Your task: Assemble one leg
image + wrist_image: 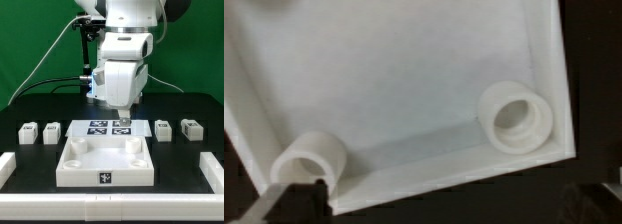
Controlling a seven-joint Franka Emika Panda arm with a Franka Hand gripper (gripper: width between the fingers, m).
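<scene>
On the exterior view's left, a white corner bar [10,165] lies at the table [30,100] edge. Past it two legs lie flat side by side, apart from each other: the far-left leg [27,130] and the second leg [51,129], each with a tag on its face. In the middle sits the big white tray [80,178], with the marker board [98,126] lying flat just behind it. The arm [125,60] hangs down over the far side of the tray, near the marker board. In the wrist view the tray floor [402,90] fills the picture, with two round sockets [518,115] rising from it. The dark fingertips [292,205] show the jaws spread wide with nothing between them. Further to the exterior view's right lie the third leg [162,128] and the far-right leg [190,127], also flat on the table and well apart from the tray. A second corner bar [212,170] lies at the right edge. All four legs rest loose on the table, none in a socket.
</scene>
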